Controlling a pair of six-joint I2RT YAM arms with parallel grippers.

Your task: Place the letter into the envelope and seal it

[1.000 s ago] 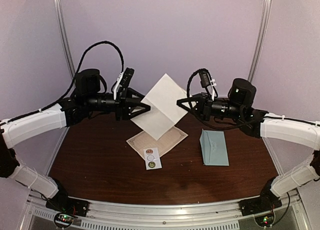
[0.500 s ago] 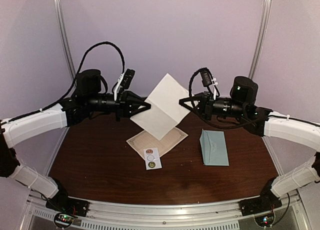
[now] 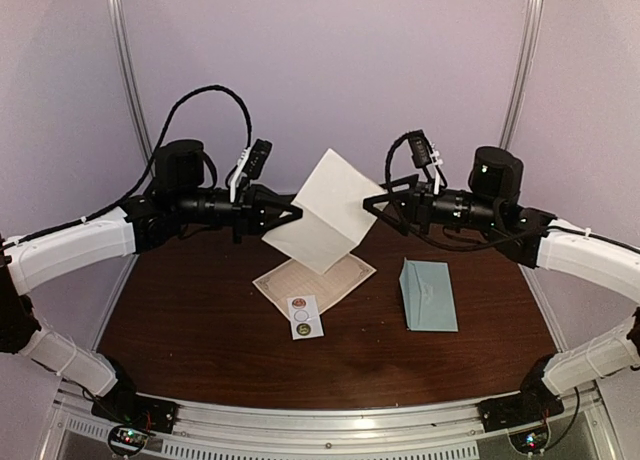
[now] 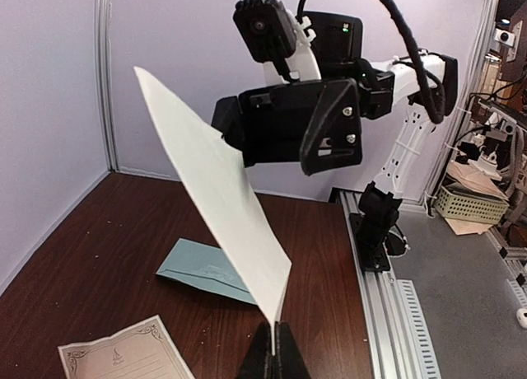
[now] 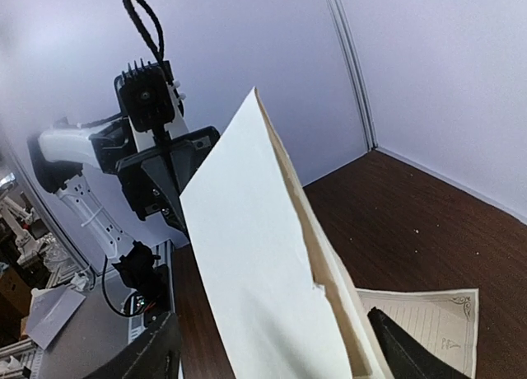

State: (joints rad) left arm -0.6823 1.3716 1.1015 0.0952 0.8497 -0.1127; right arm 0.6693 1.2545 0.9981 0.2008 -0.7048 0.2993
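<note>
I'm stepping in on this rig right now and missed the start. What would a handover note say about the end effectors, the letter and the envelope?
Left end effector: shut on the left edge of the creased letter, holding it in the air above the table.
Right end effector: open, straddling the letter's opposite edge, gripping nothing.
Envelope: flat on the table's right side, nothing touching it. A bordered sheet and a sticker strip lie mid-table.
Done: letter creased and lifted.
Left: slide the letter into the envelope, then seal it.
</note>
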